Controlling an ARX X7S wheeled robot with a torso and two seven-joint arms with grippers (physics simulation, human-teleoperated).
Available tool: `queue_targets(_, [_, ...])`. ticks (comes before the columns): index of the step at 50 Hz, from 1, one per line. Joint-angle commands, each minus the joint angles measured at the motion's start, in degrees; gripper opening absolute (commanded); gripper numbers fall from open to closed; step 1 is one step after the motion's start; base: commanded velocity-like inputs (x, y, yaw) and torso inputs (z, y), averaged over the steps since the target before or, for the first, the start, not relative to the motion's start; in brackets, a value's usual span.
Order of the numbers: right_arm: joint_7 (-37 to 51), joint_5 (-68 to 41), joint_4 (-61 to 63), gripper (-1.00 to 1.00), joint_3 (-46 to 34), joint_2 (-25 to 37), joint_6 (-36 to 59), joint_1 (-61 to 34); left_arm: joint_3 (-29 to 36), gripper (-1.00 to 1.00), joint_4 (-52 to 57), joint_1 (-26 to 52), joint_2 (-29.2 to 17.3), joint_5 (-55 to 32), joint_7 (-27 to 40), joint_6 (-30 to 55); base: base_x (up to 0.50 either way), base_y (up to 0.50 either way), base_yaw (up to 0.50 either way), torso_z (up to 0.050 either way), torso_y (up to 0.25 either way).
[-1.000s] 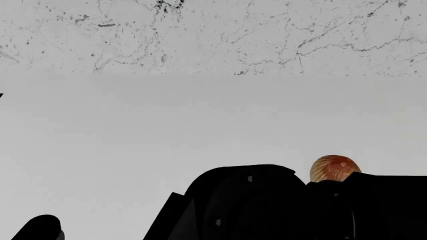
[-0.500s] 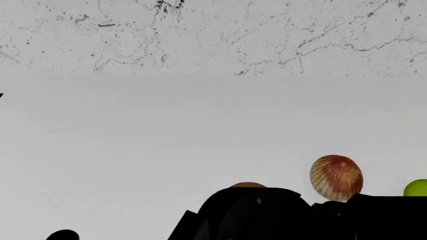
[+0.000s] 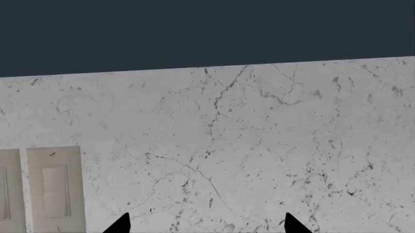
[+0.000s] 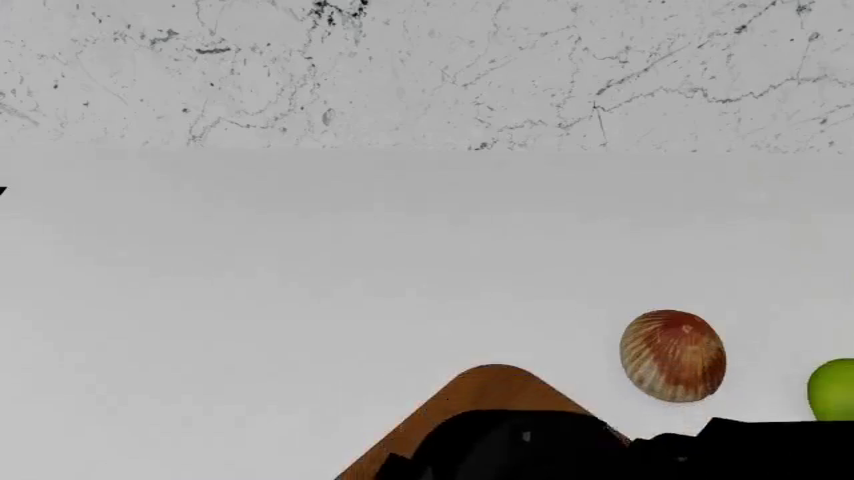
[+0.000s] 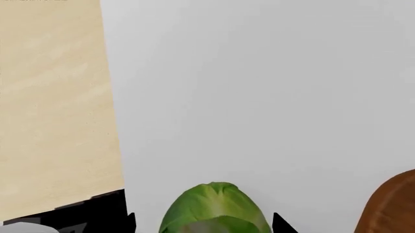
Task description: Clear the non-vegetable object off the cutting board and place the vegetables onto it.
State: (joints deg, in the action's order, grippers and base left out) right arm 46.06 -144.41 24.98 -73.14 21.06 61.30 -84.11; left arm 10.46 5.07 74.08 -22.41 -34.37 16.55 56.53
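One shell (image 4: pixel 673 355) on counter off board (image 4: pixel 487 392) corner; both fingers spread, right straddling vegetable (image 5: pixel 215 208).

the dark arms have sunk lower; cutting board (image 4: pixel 491 390) corner and vegetable (image 4: pixel 833 389) now show.

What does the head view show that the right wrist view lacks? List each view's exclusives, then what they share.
Only the head view shows the orange-tan ribbed shell lying on the white counter, off the board, and the marbled wall behind.

Only the right wrist view shows a pale wooden surface, the leafy top of a green vegetable, and the right pincer tips either side of it; whether they touch it is cut off.

Both show the white counter, a bit of the reddish-brown cutting board, and a green vegetable, though whether it is the same one is unclear.
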Motion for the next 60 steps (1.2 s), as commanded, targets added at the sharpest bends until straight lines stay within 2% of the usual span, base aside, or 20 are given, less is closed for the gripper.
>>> queue_targets(1, [-1.36,1.22,0.74,1.0,0.35,-0.43,-0.89,0.49,-2.13,1.0,0.97,-0.48,1.0,0.0,-1.58,0.24,0.01,0.0,0.0,0.0,0.0])
queue_targets(25, [-0.98,3.0,3.06,1.0,0.06,2.5,-3.1,3.74,-2.4,1.0,1.53,-0.66,0.85,-0.75,-1.07,0.62,0.01,0.0,0.0,0.0,0.0])
queue_targets(26, [-0.83,3.02,3.26,-1.0,0.02,2.78,-3.17,3.78,-2.46,1.0,1.57,-0.48,0.87,-0.86,-1.03,0.77,0.0,0.0,0.0,0.0,0.0])
queue_targets(37, [-0.25,0.94,2.58,-1.0,-0.41,2.89,-2.68,0.99,-2.57,1.0,1.34,-0.23,0.84,-1.08,-0.94,0.71,0.01,0.0,0.0,0.0,0.0])
queue_targets(43, [-0.02,-0.34,0.22,-1.0,1.44,3.38,-0.31,-5.51,-2.64,1.0,1.37,-0.27,0.77,-1.18,-0.85,0.62,0.01,0.0,0.0,0.0,0.0])
queue_targets(49, [0.63,-1.14,-1.07,-1.0,2.35,5.49,1.76,-10.05,-2.62,1.0,1.89,-0.32,0.98,-1.5,-0.49,0.98,0.0,0.0,0.0,0.0,0.0])
queue_targets(60, [0.55,2.16,-3.89,-1.0,4.55,11.83,4.52,-12.4,-2.78,1.0,1.64,-0.09,1.1,-1.57,-0.22,0.71,0.0,0.0,0.0,0.0,0.0])
